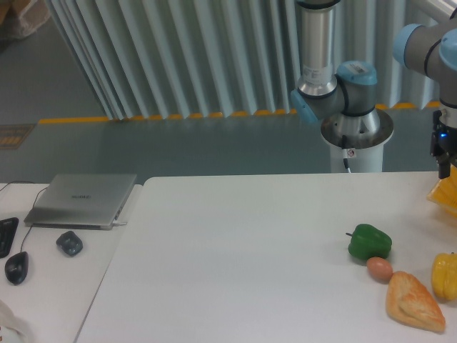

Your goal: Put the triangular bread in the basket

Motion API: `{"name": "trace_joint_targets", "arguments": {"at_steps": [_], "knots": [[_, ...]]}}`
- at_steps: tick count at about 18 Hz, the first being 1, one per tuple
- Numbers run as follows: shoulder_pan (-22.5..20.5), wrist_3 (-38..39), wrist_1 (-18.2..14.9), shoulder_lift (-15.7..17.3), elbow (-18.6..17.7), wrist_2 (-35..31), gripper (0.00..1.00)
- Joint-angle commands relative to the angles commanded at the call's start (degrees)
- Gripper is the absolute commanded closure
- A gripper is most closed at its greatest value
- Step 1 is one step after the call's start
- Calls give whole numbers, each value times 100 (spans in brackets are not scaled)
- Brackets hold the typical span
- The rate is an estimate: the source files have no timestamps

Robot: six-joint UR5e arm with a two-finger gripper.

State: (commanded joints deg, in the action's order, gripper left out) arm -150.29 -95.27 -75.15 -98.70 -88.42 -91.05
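The bread is hemmed in by the egg touching its left tip and the yellow pepper just right; surface leftward lies open.

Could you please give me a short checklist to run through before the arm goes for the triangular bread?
1. Triangular bread in view, lying flat on the table: ok.
2. Bread free from above, nothing on it: ok.
3. Room beside it: not ok; the brown egg sits close at its upper left end and the yellow bell pepper close on the right.
4. Green pepper apart from the bread: ok.
5. Pincer state: cannot tell; it is at the frame's right edge, partly cut off.
6. Basket opening free: cannot tell; only a corner shows.
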Motion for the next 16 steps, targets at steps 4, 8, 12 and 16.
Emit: {"name": "trace_joint_targets", "arguments": {"at_steps": [4, 8, 12, 16], "knots": [[0, -44, -18, 0, -9, 0, 0], [0, -35, -17, -9, 0, -9, 0], [9, -35, -35, 9, -44, -9, 0], [18, 18, -9, 9, -61, 0, 0]]}}
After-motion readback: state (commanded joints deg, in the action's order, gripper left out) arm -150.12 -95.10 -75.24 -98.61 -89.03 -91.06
